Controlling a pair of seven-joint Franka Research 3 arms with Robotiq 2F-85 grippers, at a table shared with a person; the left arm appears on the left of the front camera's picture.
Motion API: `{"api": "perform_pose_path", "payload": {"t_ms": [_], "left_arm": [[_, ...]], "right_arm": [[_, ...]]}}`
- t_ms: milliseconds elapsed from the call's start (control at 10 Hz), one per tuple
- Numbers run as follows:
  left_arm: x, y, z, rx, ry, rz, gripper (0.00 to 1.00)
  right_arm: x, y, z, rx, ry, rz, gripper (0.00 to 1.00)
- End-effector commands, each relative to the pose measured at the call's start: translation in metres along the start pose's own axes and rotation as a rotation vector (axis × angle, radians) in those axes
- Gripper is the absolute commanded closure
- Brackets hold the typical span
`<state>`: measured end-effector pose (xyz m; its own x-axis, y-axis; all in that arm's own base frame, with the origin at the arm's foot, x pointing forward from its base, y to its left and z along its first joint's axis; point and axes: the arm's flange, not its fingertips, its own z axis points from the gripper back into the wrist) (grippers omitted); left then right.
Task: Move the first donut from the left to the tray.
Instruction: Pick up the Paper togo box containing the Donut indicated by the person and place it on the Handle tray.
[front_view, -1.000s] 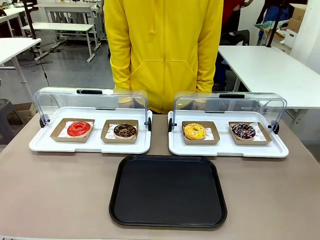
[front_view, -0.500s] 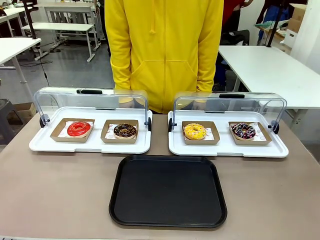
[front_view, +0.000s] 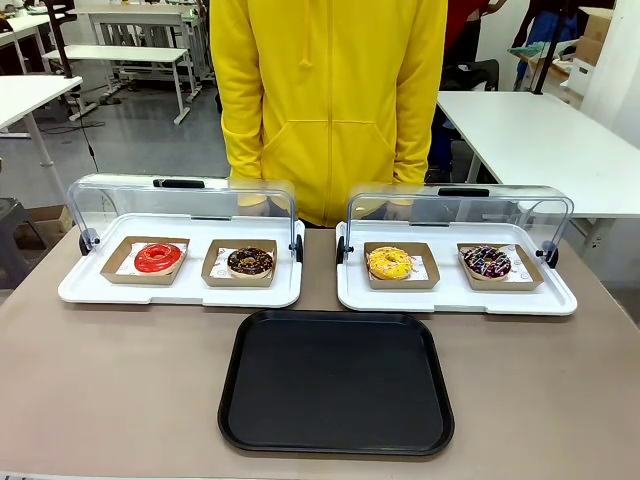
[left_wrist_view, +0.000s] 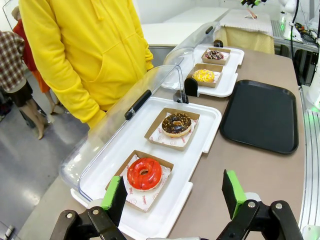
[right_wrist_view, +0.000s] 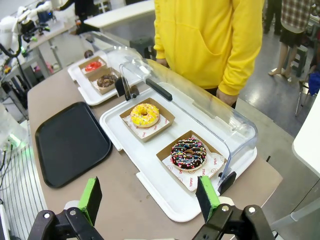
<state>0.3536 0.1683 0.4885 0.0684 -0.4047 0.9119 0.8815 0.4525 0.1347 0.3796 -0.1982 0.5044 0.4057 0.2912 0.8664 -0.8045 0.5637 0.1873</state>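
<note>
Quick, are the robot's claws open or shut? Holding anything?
Left gripper: open, holding nothing.
Right gripper: open, holding nothing.

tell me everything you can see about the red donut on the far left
The red donut is a whole ring with glossy bright red icing, lying flat on white printed paper in a shallow brown cardboard holder. The holder sits at the left end of a white tray whose clear domed lid is swung open behind it. A chocolate donut lies beside it in its own holder, not touching.
</note>
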Motion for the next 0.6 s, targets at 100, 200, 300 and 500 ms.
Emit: {"api": "perform_pose_path", "payload": {"t_ms": [100, 200, 300, 500], "left_arm": [[-0.0001, 0.0029, -0.0006, 0.006, -0.028, -0.021, 0.00], [-0.0001, 0.0029, -0.0006, 0.006, -0.028, -0.021, 0.00], [-0.0001, 0.0029, -0.0006, 0.006, -0.028, -0.021, 0.00], [-0.0001, 0.0029, -0.0006, 0.006, -0.028, -0.021, 0.00]], "right_arm": [[0.0004, -0.0013, -0.0009, 0.001, -0.026, 0.026, 0.00], [0.0004, -0.0013, -0.0009, 0.001, -0.026, 0.026, 0.00], [0.0004, -0.0013, -0.0009, 0.001, -0.026, 0.026, 0.00], [0.0004, -0.0013, -0.0009, 0.001, -0.026, 0.026, 0.00]]}}
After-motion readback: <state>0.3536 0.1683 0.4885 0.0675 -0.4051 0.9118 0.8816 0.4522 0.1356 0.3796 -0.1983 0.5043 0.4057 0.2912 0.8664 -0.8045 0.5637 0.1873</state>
